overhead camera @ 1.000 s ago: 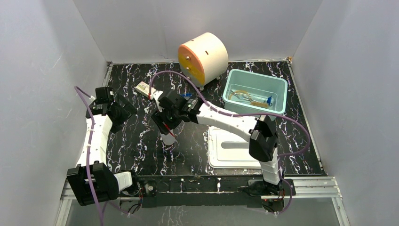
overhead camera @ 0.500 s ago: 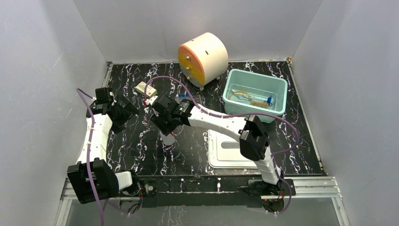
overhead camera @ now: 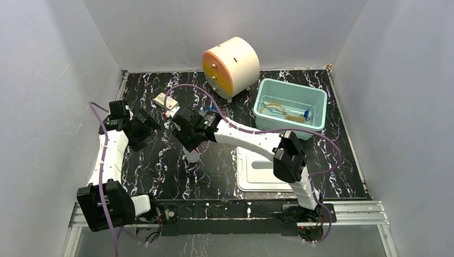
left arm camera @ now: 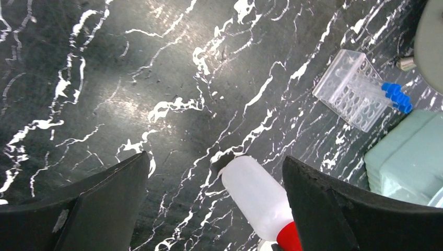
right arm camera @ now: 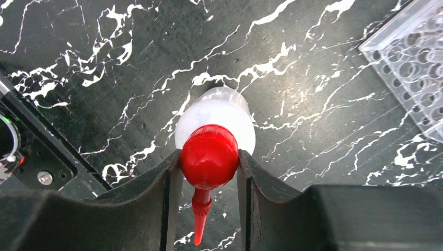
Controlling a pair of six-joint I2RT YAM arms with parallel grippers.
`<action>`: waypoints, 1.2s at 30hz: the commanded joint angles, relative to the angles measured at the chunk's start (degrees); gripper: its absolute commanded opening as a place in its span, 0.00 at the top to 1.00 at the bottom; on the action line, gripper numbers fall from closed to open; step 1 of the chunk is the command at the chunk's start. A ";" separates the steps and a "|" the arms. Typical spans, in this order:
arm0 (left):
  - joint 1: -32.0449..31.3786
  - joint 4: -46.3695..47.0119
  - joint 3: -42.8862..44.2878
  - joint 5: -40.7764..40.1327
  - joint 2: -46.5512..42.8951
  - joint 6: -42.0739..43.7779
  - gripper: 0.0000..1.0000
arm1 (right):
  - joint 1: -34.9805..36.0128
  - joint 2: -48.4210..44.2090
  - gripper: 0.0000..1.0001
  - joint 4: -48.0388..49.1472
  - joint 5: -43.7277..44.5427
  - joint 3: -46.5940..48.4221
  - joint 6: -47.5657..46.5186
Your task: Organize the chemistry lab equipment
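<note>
right gripper pinching the red cap of a white squeeze bottle, upright on the table near the rack. left gripper spread, empty. bottle likely light, soft-walled (may squirt if squeezed); cap is the stiff hold.

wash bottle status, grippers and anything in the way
Right gripper closed on wash bottle, at its red cap. Left gripper open, empty. Tube rack off to the side, apart from the bottle.

Open tabletop left of the squeeze bottle; tube rack just beyond it, white lid rightward.
</note>
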 commanded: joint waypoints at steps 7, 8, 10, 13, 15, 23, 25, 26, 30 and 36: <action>0.38 3.57 -2.24 16.31 -1.20 1.17 0.03 | -1.39 -6.43 0.66 -5.91 4.87 10.30 -7.82; 0.40 4.68 -2.57 19.41 -1.43 1.26 0.04 | -2.26 -6.89 0.66 -6.92 5.07 11.13 -8.35; 0.34 6.76 -3.21 24.66 -2.32 1.28 0.05 | -4.15 -8.29 0.66 -8.50 5.94 12.00 -9.30; -0.15 7.97 -3.47 26.99 -3.13 1.63 0.05 | -8.41 -11.72 0.66 -9.76 6.62 11.99 -10.33; -0.62 8.23 -3.61 27.93 -3.18 2.01 0.05 | -12.78 -14.71 0.66 -9.89 6.64 10.92 -10.85; -2.39 9.99 -3.86 30.73 -3.03 2.33 0.04 | -29.42 -27.30 0.64 -7.71 6.32 0.50 -13.01; -2.73 10.13 -3.61 30.98 -2.80 2.33 0.04 | -33.34 -29.57 0.64 -6.96 5.42 -2.39 -13.24; -2.89 10.13 -3.54 31.11 -2.68 2.33 0.04 | -35.47 -30.47 0.64 -6.27 4.35 -3.96 -13.24; -3.17 10.15 -3.48 31.42 -2.44 2.33 0.04 | -43.61 -33.32 0.64 -4.17 -0.84 -9.08 -12.20; -3.44 10.18 -3.60 31.92 -2.72 2.55 0.02 | -50.50 -32.21 0.63 -1.38 -9.14 -16.37 -9.26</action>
